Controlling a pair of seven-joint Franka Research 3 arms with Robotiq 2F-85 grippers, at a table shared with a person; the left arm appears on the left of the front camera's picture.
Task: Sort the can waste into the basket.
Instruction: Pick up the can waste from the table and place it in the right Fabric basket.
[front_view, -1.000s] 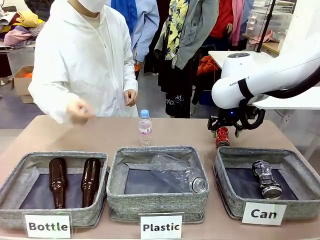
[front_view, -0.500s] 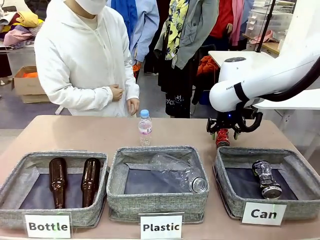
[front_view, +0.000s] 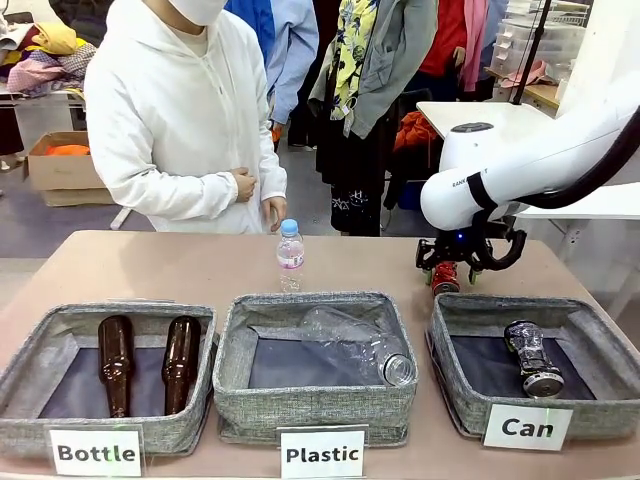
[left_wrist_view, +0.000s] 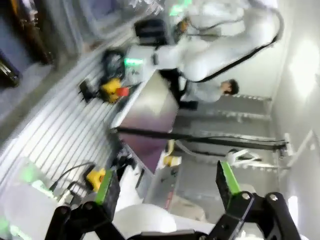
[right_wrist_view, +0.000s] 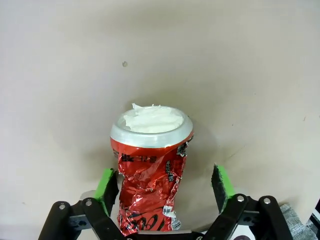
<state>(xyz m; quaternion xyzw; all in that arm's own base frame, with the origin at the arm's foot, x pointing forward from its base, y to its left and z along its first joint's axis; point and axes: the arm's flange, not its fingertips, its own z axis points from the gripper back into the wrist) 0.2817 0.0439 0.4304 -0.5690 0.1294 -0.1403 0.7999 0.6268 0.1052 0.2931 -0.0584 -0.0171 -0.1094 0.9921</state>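
Note:
A crushed red can (right_wrist_view: 150, 165) with a silver top lies on its side on the table just behind the grey "Can" basket (front_view: 452, 392). My right gripper (right_wrist_view: 164, 182) straddles it from above: the left pad (right_wrist_view: 106, 184) is against the can's side, while the right pad (right_wrist_view: 222, 181) stands apart from it, so the jaws are open. From the front, the right gripper (front_view: 448, 272) sits low over the red can (front_view: 444, 281). A black-and-grey can (front_view: 532, 357) lies inside the basket. My left gripper (left_wrist_view: 167, 187) is open with nothing between its fingers and points away from the table.
A "Plastic" basket (front_view: 315, 405) holds a clear crushed bottle. A "Bottle" basket (front_view: 30, 435) holds two brown glass bottles. A small plastic bottle (front_view: 290, 256) stands upright mid-table. A person in white (front_view: 190, 120) stands at the far edge with hands held at the waist.
My right gripper's jaws have narrowed around the red can. The person has drawn the raised hand back to the waist and shifted slightly right.

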